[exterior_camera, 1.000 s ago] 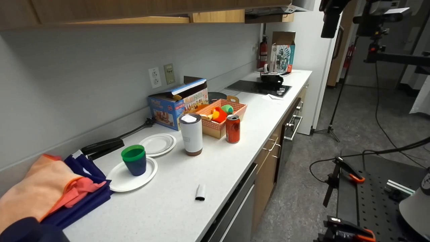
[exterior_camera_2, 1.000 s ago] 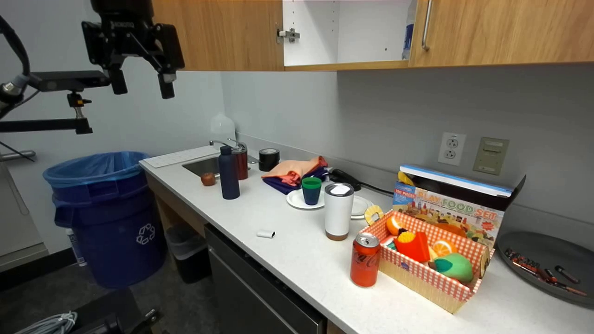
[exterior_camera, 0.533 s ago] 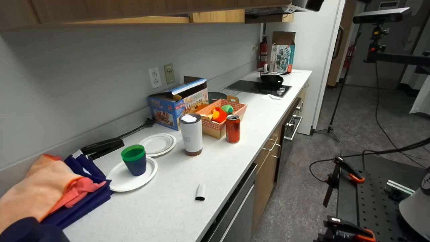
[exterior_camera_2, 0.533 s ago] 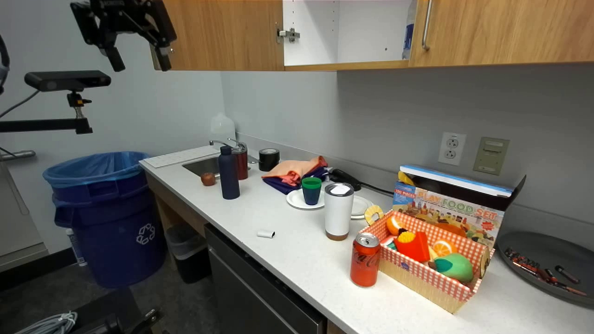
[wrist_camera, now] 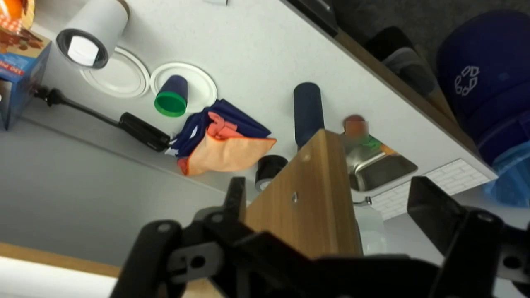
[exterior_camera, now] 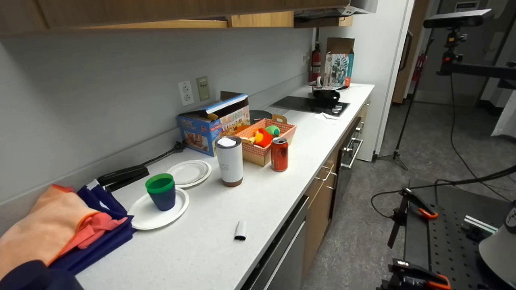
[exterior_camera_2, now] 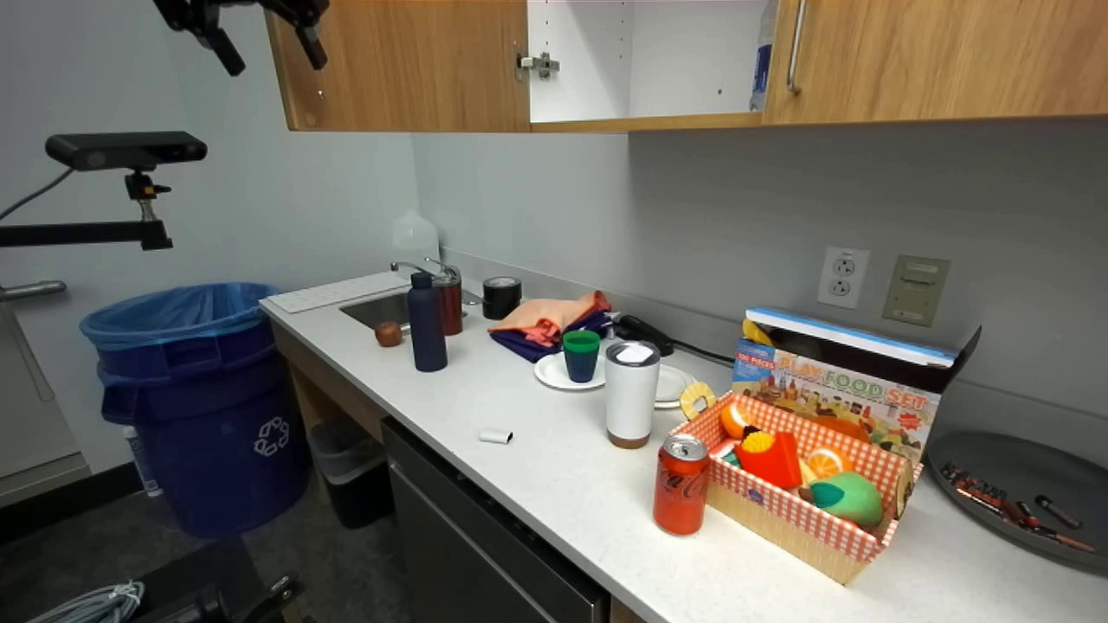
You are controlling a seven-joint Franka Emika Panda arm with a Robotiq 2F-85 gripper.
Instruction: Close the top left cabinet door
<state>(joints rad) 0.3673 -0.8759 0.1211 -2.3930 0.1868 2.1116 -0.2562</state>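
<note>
The top left cabinet door (exterior_camera_2: 407, 65) stands open in an exterior view, its plain inner face showing and its hinge at the right. A wide wood panel (exterior_camera: 193, 10) across the top of an exterior view looks like its outer side. In the wrist view the door (wrist_camera: 306, 198) shows between my fingers, with a small screw on its inner face. Its handle is hidden. My gripper (exterior_camera_2: 273, 59) is open and empty at the door's upper-left free edge, partly cut off by the frame top; it also shows in the wrist view (wrist_camera: 329, 186). Contact cannot be told.
The open cabinet (exterior_camera_2: 645, 124) has a closed neighbouring door (exterior_camera_2: 935, 61) to its right. A camera on a stand (exterior_camera_2: 125, 150) is below and left of the gripper. The counter (exterior_camera_2: 537, 484) below holds a bottle (exterior_camera_2: 427, 324), a tumbler (exterior_camera_2: 631, 394), a can (exterior_camera_2: 681, 484) and a basket (exterior_camera_2: 779, 536).
My gripper has risen, with its fingers moving up toward the frame top, and it has left the other exterior view. The door and counter items have not moved.
</note>
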